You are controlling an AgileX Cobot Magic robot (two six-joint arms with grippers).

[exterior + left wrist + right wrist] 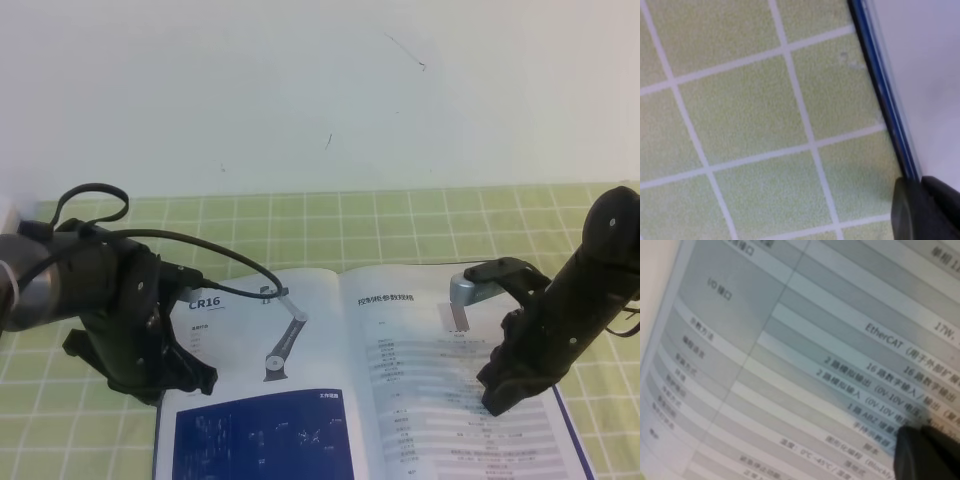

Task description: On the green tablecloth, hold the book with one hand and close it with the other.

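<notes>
**A:** Where is the large, thin, glossy white-paged book (370, 400) placed?

**B:** It is laid open and flat on the light yellow-green tablecloth with its grid of thin white lines (400, 215), toward the near edge of the exterior high view. A "CR16" heading, a robot arm picture and a dark blue block are carried on the left page, and columns of text on the right.

**A:** How is the book met by the arms?

**B:** The right page is pressed, or nearly pressed, by the right gripper (458, 320), on the black arm with the dark fingers; the fingertips are seen at the middle of that page, toward its outer side. In the right wrist view the table of text is filled close up, and a dark fingertip (927, 455) is seen low on the paper. The left gripper (185, 380), on the bulky black arm with the looping cable, is set at the outer edge of the left page. In the left wrist view the blue cover edge (885, 95) is seen against the cloth, with a dark fingertip just at it.

**A:** And the jaws?

**B:** For neither gripper can it be told whether they are apart or together.

**A:** Which step is judged to be in hand?

**B:** Holding appears set up and the closing not yet begun. Next, the left edge would need to be caught from beneath, lifted, and swung over the spine while the right page is kept pinned.
</notes>
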